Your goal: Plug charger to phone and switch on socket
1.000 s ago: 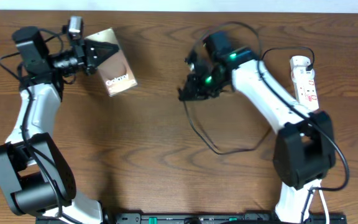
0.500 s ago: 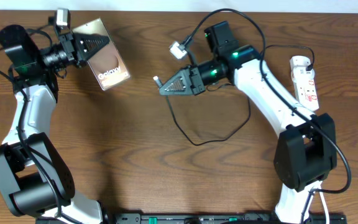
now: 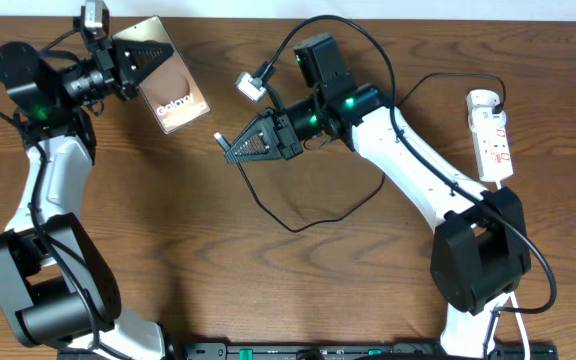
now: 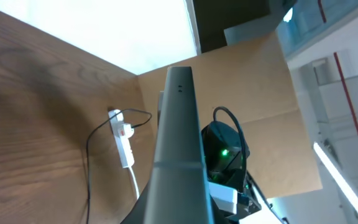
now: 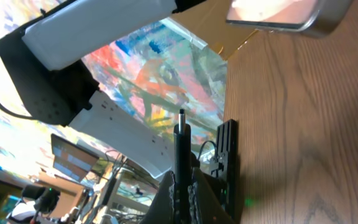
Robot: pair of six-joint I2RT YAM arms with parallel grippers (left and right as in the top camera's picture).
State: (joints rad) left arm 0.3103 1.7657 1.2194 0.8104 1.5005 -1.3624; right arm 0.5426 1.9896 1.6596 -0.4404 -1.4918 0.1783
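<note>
Left gripper (image 3: 140, 65) clamped on phone (image 3: 173, 92), holding it tilted, apparently off table, edge offered toward right arm for plugging. Right gripper (image 3: 230, 152) pinches charger (image 5: 180, 143) plug just right of phone, tip aimed at it. Socket (image 3: 490, 130) well right of phone, unattended.

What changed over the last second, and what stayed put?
The right gripper, shut on the charger, swung left toward the phone, dragging its slack along. The left gripper, shut on the phone, shifted it slightly left and away. The socket did not move; both grips held.
</note>
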